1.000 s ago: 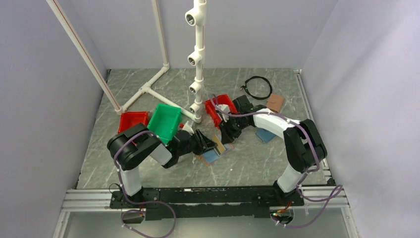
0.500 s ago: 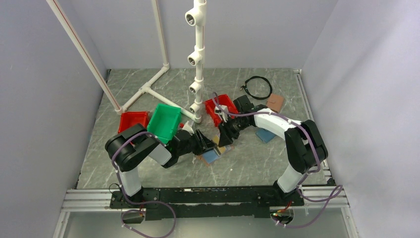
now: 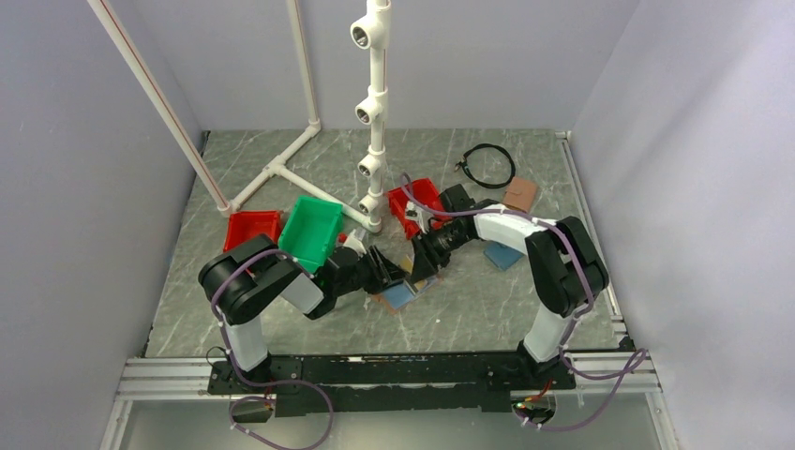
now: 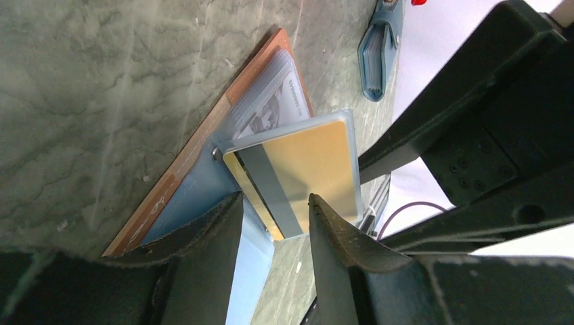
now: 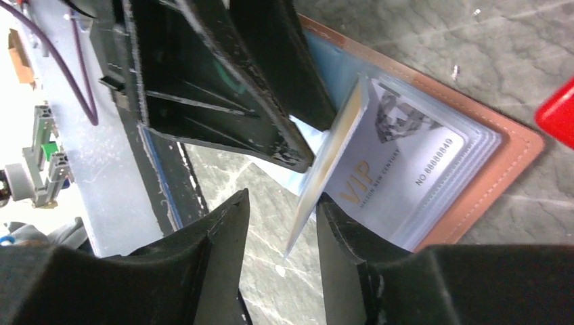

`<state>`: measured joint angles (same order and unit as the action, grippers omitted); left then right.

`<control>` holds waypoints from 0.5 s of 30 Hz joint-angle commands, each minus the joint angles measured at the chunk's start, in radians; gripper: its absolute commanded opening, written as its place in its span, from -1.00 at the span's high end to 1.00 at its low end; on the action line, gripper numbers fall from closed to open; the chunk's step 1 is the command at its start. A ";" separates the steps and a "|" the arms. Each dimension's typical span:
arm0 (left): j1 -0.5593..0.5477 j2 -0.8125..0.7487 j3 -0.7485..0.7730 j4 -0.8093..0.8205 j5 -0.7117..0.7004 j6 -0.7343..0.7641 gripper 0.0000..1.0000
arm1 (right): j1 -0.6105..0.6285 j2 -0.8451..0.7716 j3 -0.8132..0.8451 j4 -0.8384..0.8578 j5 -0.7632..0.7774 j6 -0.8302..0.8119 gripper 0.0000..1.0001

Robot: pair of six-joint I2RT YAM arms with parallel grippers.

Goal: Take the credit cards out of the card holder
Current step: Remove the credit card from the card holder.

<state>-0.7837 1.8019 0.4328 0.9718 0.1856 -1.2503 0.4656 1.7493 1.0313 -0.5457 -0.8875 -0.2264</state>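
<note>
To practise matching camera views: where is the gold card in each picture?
Top view: gold card at the table's middle, barely visible.
Left wrist: middle, broad face showing, beyond the left fingers.
Right wrist: middle, edge-on between the right fingers.
Shared landmark: open wallet beneath it.

I see the pinkish-tan leather bifold card holder [image 4: 196,145] lying open on the counter [image 3: 469,314], blue lining up. A gold-tan credit card [image 4: 311,169] stands tilted in a clear sleeve over a flat grey-white VIP card [image 5: 399,176].

card holder [image 3: 399,296] mostly hidden from above
</note>
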 commanded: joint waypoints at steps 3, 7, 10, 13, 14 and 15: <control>0.010 -0.006 -0.053 0.068 -0.016 0.004 0.06 | -0.016 0.018 0.011 0.044 0.044 0.063 0.48; 0.019 0.021 -0.085 0.154 -0.014 -0.017 0.05 | -0.048 0.021 0.000 0.056 0.011 0.085 1.00; 0.023 0.045 -0.099 0.227 -0.008 -0.031 0.04 | -0.067 0.032 -0.007 0.063 -0.063 0.108 1.00; 0.026 0.067 -0.103 0.301 0.005 -0.044 -0.02 | -0.085 0.033 -0.023 0.090 -0.143 0.142 1.00; 0.027 0.073 -0.104 0.322 0.010 -0.050 -0.04 | -0.090 0.031 -0.030 0.102 -0.168 0.155 1.00; 0.027 0.079 -0.106 0.340 0.011 -0.056 -0.07 | -0.094 0.031 -0.036 0.111 -0.190 0.166 1.00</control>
<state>-0.7643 1.8477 0.3424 1.1984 0.1890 -1.2896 0.3912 1.7882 1.0107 -0.4950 -0.9215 -0.1173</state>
